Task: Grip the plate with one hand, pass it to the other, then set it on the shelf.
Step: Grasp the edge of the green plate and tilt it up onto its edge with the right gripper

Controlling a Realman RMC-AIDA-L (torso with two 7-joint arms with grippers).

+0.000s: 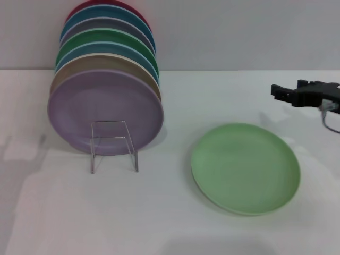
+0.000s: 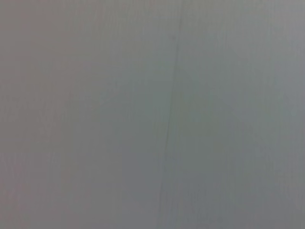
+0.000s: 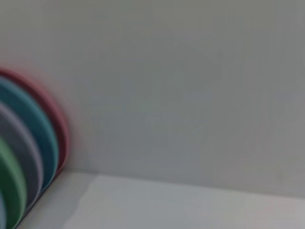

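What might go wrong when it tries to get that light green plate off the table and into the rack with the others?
The pale green plate lies flat on the table, so the right gripper, now off beyond its far right edge, has little rim to catch and could slip. The wire rack already holds a row of upright plates, the lavender plate at the front; a clumsy placement could knock them.

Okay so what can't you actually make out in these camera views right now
- Left gripper: in no view; the left wrist view shows only a blank grey surface.
- Right gripper: head view cuts its arm off at the frame's right edge; whether it is open or shut is unclear.
- Wire rack: only its front loop shows; the lavender plate hides the rest.
- Stacked plates behind it: only rims show, and they are blurred in the right wrist view.
- Mint-green plate: its underside.
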